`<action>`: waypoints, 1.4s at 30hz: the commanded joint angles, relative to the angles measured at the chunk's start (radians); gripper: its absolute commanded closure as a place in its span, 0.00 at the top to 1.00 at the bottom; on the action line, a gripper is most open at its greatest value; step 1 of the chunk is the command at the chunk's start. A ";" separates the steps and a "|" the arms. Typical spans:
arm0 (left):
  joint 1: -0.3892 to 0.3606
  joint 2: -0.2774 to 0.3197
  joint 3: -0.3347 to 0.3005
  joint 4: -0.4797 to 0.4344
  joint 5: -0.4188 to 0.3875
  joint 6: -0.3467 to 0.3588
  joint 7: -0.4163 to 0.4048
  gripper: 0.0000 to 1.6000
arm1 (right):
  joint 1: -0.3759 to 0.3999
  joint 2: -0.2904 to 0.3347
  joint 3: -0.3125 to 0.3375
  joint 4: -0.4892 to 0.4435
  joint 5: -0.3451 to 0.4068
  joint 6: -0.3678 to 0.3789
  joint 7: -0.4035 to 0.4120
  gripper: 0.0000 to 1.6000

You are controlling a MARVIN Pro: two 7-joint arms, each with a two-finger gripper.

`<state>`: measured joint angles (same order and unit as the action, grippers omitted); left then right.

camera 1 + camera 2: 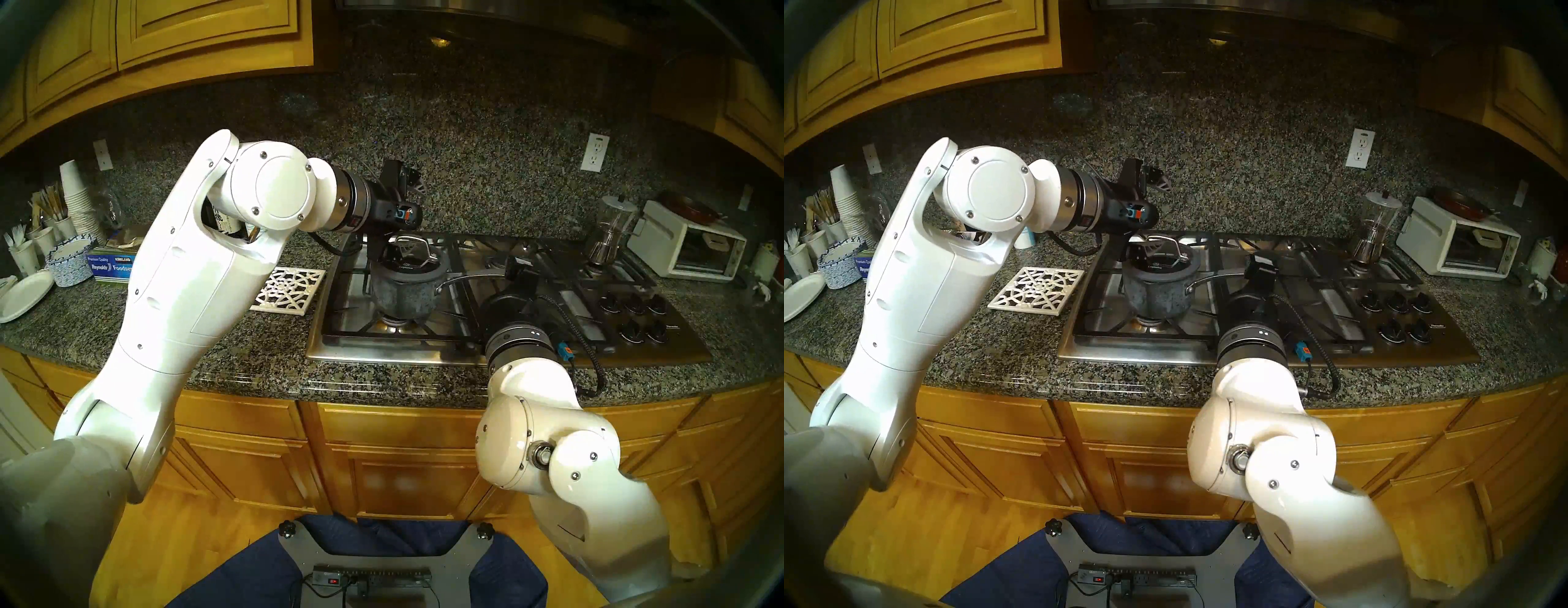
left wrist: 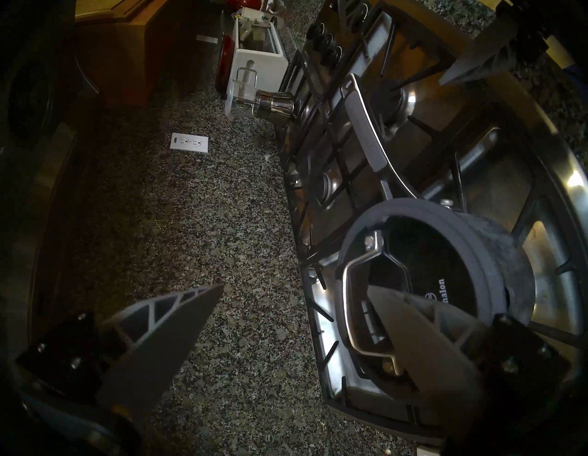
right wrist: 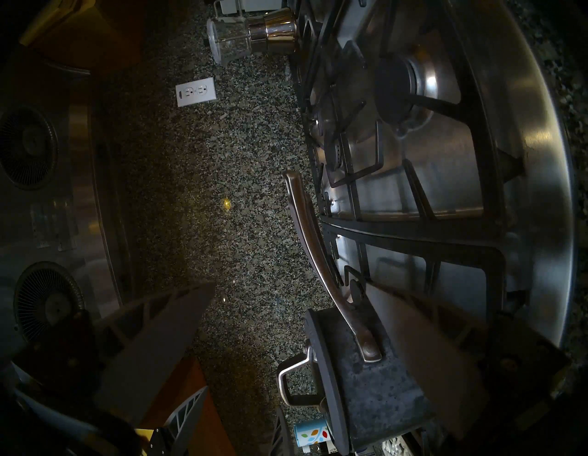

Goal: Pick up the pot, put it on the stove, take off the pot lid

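On the steel stove [image 1: 500, 339], one mottled grey pot [image 1: 403, 293] wears one glass lid [image 1: 413, 259]; both tools, left [image 2: 296, 289] and right [image 3: 286, 289], gape empty.

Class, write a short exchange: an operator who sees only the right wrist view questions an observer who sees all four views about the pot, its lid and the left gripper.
Operator: I see the pot side-on. Which burner is it on?
Observer: The head views show it on the front left burner of the stove.
Operator: Is the left gripper on the pot lid yet?
Observer: No. In the left wrist view it is wide open: one finger crosses in front of the lid's loop handle, and the other is out over the granite.
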<state>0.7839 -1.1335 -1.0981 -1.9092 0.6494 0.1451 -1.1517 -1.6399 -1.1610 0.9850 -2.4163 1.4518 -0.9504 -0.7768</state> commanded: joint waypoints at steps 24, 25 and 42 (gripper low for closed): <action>-0.046 -0.066 0.007 0.074 0.050 -0.043 0.055 1.00 | 0.017 0.001 0.003 -0.027 -0.019 0.002 0.012 1.00; -0.046 -0.070 0.006 0.076 0.052 -0.045 0.056 1.00 | 0.017 0.001 0.003 -0.027 -0.019 0.002 0.012 1.00; -0.058 -0.102 0.009 0.124 0.074 -0.069 0.066 1.00 | 0.017 0.001 0.003 -0.027 -0.019 0.002 0.012 1.00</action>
<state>0.7727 -1.2112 -1.0775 -1.7904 0.7202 0.0809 -1.1063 -1.6399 -1.1610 0.9850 -2.4163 1.4510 -0.9502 -0.7782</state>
